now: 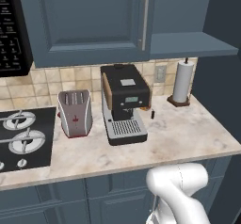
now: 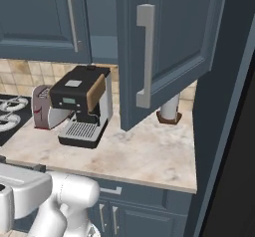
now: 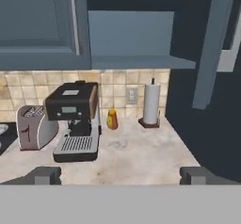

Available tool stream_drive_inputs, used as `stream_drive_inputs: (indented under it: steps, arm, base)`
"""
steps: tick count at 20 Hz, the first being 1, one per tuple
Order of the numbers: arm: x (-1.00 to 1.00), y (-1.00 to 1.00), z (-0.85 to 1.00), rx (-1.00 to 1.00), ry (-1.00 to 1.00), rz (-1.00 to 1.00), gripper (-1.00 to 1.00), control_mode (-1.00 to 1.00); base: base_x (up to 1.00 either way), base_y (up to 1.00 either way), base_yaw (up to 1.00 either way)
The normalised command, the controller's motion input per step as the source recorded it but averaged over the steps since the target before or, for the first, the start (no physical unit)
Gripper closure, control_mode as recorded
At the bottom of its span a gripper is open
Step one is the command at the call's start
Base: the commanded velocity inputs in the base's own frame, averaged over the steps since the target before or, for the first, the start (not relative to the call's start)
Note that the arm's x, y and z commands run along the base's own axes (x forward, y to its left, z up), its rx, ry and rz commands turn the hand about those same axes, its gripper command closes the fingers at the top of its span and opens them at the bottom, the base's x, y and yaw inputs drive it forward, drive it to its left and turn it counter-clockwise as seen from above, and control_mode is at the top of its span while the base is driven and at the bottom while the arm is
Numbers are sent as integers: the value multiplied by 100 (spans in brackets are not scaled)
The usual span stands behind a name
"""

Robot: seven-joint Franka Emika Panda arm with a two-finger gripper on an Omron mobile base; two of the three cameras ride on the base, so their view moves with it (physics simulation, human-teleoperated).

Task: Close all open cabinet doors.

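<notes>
One upper cabinet door [image 2: 169,47], dark slate-blue with a silver bar handle [image 2: 144,57], stands swung open over the right end of the counter. The hand view shows this open door [image 3: 214,44] edge-on at the upper right, beside the bare cabinet shelf [image 3: 136,60]. That shelf [image 1: 193,44] also shows from the left. The neighbouring upper door [image 1: 89,20] to the left lies flush and closed. My gripper [image 3: 121,177] is open, its fingertips [image 3: 44,175] wide apart with nothing between them, well back from the counter and below the open door.
On the marble counter [image 1: 188,133] stand a black coffee machine [image 1: 123,103], a silver toaster [image 1: 74,112], a paper towel roll [image 1: 182,82] and a small orange bottle [image 3: 112,119]. A stove [image 1: 21,138] and a microwave [image 1: 12,25] sit at the left. A tall dark panel [image 2: 219,131] bounds the right.
</notes>
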Motion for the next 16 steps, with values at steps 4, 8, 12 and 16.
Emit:
stream_drive_inputs:
  steps: [4,8,12,16]
  arm:
    - [1,-19,8,1,-23,-3,-100,-100]
    - [17,-43,1,7,-15,-2,-100,-100]
    - [27,-43,1,6,-11,-2,-100,-100]
    - [36,-28,0,4,-8,-1,-100,-100]
  base:
    - [0,0,0]
    - [0,0,0]
    - [0,0,0]
    - [0,0,0]
